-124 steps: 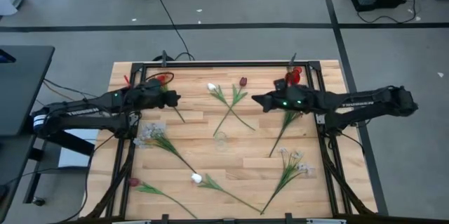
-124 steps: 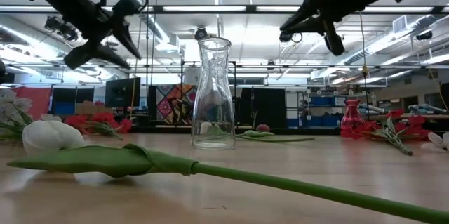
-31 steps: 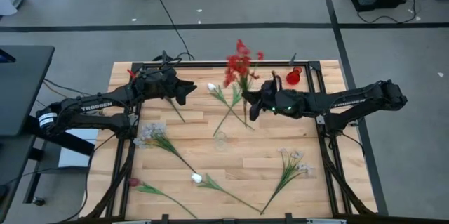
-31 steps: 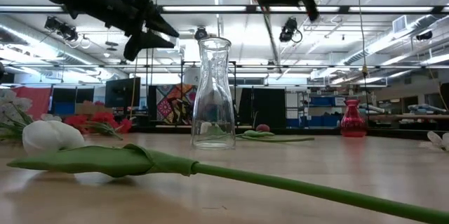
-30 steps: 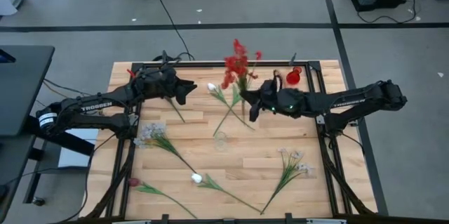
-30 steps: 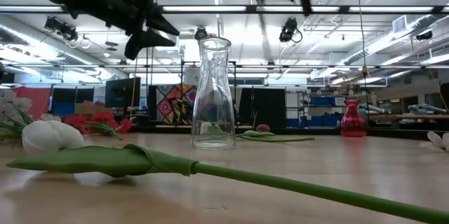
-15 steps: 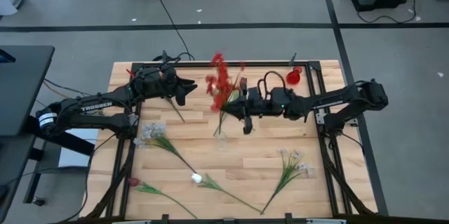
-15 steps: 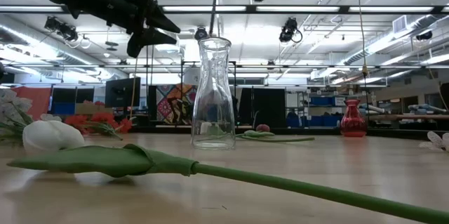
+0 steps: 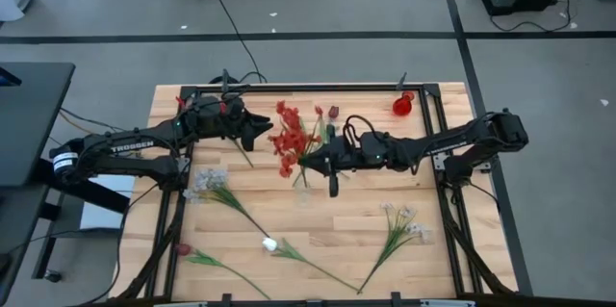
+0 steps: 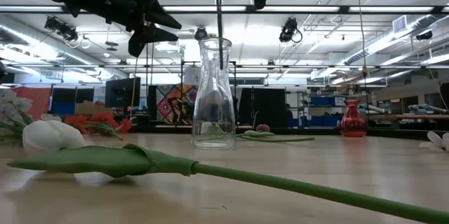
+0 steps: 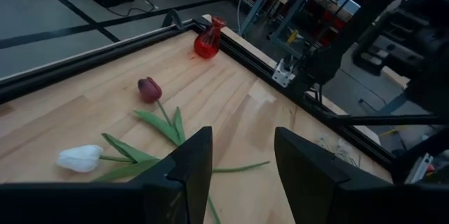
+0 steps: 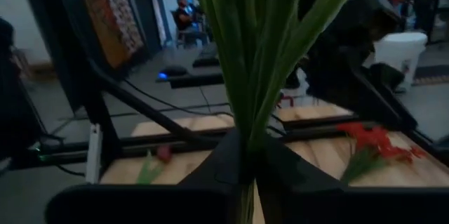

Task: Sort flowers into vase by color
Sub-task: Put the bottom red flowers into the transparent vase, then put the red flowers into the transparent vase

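My right gripper (image 9: pixel 314 162) is shut on a red flower whose blossoms (image 9: pixel 287 140) stand over the table's middle, above a clear glass vase (image 9: pixel 303 191). In the low view its thin stem (image 10: pixel 219 13) runs down into the clear vase's mouth (image 10: pixel 214 41). My left gripper (image 9: pixel 262 126) hovers open near the far left, over another red flower (image 9: pixel 223 107) that lies on the table. In the left wrist view a maroon tulip (image 11: pixel 149 89) and a white bud (image 11: pixel 81 158) lie flat. My right gripper pinches the red flower's green stem (image 12: pixel 245 155) between its two fingers, below the leaves (image 12: pixel 256 34). The fingers come level from the table's right, across the stem. The flower is lifted clear and stands nearly upright, its lower end (image 10: pixel 222 59) inside the clear vase's neck.
A small red vase (image 9: pixel 402 105) stands at the far right edge. Pale sprays lie at the left (image 9: pixel 207 184) and near right (image 9: pixel 404 220). A white bud (image 9: pixel 269 243) and a maroon bud (image 9: pixel 183 249) lie near the front; that white bud's long stem (image 10: pixel 280 185) crosses the low view.
My right gripper has carried the red flower from the far middle toward the table's left and near edge, to a place above the clear vase. The blossoms have swung leftward, and the stem's lower end now reaches down into the vase's mouth.
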Controlling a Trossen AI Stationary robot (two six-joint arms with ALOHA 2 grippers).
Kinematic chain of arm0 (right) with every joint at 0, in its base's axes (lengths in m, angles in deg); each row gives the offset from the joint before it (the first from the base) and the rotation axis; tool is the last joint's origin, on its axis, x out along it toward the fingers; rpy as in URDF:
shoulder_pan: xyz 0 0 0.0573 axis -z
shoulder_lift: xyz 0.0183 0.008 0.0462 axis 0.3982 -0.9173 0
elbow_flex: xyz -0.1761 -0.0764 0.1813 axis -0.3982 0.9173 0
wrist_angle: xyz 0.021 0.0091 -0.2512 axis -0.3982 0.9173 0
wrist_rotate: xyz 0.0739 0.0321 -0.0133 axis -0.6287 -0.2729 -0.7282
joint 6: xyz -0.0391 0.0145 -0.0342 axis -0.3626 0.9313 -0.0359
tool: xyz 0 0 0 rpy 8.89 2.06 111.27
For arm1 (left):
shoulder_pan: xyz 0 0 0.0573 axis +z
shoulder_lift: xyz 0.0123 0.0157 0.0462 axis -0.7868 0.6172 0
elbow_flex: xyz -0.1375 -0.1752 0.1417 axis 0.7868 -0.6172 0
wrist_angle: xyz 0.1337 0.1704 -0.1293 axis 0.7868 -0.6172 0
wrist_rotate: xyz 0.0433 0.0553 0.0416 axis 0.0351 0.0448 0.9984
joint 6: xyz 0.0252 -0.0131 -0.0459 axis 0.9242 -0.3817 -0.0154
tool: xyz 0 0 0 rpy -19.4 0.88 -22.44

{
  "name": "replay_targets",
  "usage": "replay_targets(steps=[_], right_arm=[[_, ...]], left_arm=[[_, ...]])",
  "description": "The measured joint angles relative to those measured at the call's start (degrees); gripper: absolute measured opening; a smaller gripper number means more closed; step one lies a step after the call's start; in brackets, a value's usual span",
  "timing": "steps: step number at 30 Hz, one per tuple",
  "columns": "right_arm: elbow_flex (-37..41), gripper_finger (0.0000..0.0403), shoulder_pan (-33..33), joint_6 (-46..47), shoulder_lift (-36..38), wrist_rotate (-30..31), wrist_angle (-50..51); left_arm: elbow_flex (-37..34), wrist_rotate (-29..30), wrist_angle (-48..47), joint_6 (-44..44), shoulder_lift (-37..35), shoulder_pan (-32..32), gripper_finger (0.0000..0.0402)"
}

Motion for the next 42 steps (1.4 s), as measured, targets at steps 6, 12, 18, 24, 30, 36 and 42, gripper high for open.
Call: replay_targets(steps=[6, 12, 18, 24, 30, 36, 42], right_arm=[[0.07, 0.011, -1.9, 0.49, -0.99, 3.16, 4.18], [0.07, 0.0165, -2.81, 5.75, 0.9, 4.24, 8.37], [0.04, 0.0208, -2.81, 14.81, 4.7, 3.81, 19.12], [0.04, 0.0229, -2.81, 22.32, 9.9, 3.47, 35.66], [0.02, 0.0224, -2.73, 43.81, 13.79, 9.62, 52.72], [0.02, 0.0223, -2.71, 74.08, 14.13, 9.18, 69.37], [0.02, 0.0223, -4.59, 86.83, 10.66, -2.06, 80.03]], left_arm=[[0.0, -0.25, -0.43, -1.9, 0.0, 0.02, 0.016], [0.0, -1.73, -2.1, -2.99, 0.0, 0.02, 0.016], [0.0, -1.21, -3.84, -3.39, 0.02, 0.17, 0.016], [0.0, -1.06, -4.73, -3.4, 0.02, 0.17, 0.016], [0.0, -1.06, -11.31, -3.77, 0.02, 0.17, 0.016], [0.0, -1.06, -23.35, -4.72, 0.02, 0.15, 0.016], [0.0, -1.08, -34.16, -1.83, 0.02, 0.11, 0.016]])
